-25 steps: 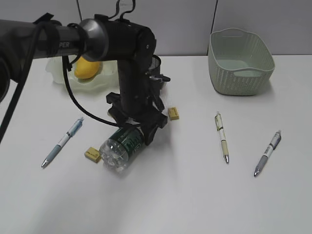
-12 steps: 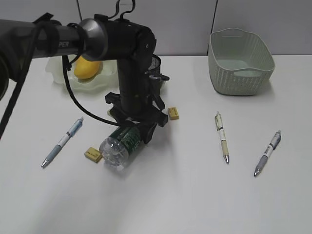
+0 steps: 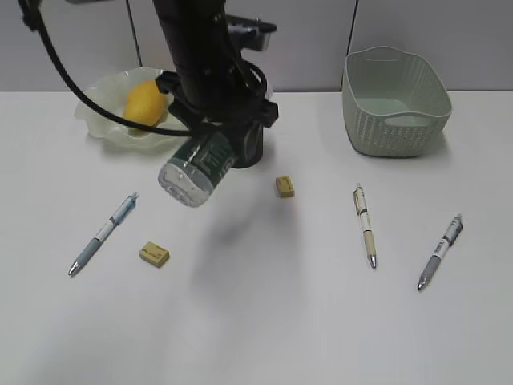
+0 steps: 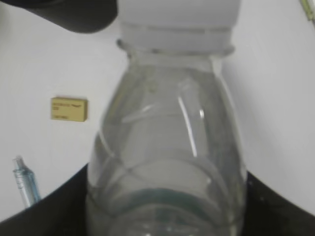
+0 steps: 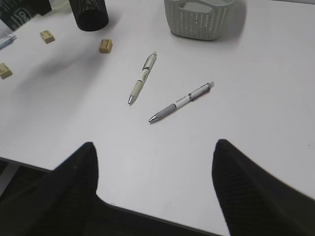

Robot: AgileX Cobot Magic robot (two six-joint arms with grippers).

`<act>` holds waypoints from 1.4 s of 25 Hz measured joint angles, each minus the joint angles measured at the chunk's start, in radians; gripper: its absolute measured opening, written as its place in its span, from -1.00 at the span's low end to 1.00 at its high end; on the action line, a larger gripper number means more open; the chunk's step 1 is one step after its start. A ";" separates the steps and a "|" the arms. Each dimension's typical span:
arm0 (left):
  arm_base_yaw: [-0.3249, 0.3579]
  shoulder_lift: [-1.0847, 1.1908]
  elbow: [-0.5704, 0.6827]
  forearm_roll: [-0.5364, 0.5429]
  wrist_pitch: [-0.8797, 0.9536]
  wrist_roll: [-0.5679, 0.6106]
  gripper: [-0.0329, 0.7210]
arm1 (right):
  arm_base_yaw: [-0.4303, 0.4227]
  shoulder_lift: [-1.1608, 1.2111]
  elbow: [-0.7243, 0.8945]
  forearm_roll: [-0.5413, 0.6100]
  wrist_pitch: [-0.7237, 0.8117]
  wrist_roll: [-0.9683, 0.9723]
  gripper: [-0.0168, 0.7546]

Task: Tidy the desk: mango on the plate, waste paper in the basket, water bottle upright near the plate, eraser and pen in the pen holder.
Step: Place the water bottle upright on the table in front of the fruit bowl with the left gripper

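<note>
Change: the water bottle (image 3: 198, 164) was lying on the desk (image 3: 264, 321) half a sec ago w/ the left gripper (image 3: 224, 132) open round it; now it hung lifted clear, base tilted down toward the camera, shadow on the desk below.
Left gripper: closed on the bottle's labelled mid-section; the left wrist view showed the bottle (image 4: 167, 147) filling the frame, white cap end close to the lens.
Right gripper: fingers (image 5: 64, 196) spread wide, nothing between them, parked at the desk's near edge.
Bottle vs target: in the air between the plate (image 3: 100, 120) and the pen holder (image 3: 248, 148), not yet upright.
Mango: mango (image 3: 143, 104) sat on the plate, that part looked done.
Erasers: three, one (image 3: 153, 254) near the blue pen (image 3: 103, 233), another (image 3: 284, 186) just right of the holder, one left of it; all loose.
Pens: two more (image 3: 365, 224) (image 3: 439, 251) on the right, untouched.
Basket: basket (image 3: 394, 100) far right; waste paper not visible.
Meaning: likely bottle step mid-way; needs rotating cap-up, then setting down near the plate.
</note>
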 joint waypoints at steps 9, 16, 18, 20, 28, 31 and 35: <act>0.076 -0.242 0.001 0.064 0.009 0.000 0.44 | 0.000 0.000 0.000 0.000 0.000 0.000 0.52; 0.215 -0.398 0.096 0.065 0.009 0.000 0.44 | 0.000 0.000 0.000 0.000 -0.001 0.000 0.52; 0.249 -0.448 0.176 0.065 0.009 -0.001 0.43 | 0.000 0.000 0.000 0.000 -0.001 0.000 0.52; 0.275 -0.505 0.266 0.064 -0.012 -0.001 0.42 | 0.000 0.000 0.000 0.000 -0.001 0.000 0.52; 0.317 -0.722 0.717 0.058 -0.330 -0.001 0.42 | 0.000 0.000 0.000 0.000 -0.001 0.000 0.52; 0.317 -0.771 0.869 0.054 -0.478 -0.001 0.42 | 0.000 0.000 0.000 0.000 -0.001 0.000 0.52; 0.317 -0.789 1.028 0.048 -0.727 -0.002 0.42 | 0.000 0.000 0.000 0.000 -0.001 0.000 0.52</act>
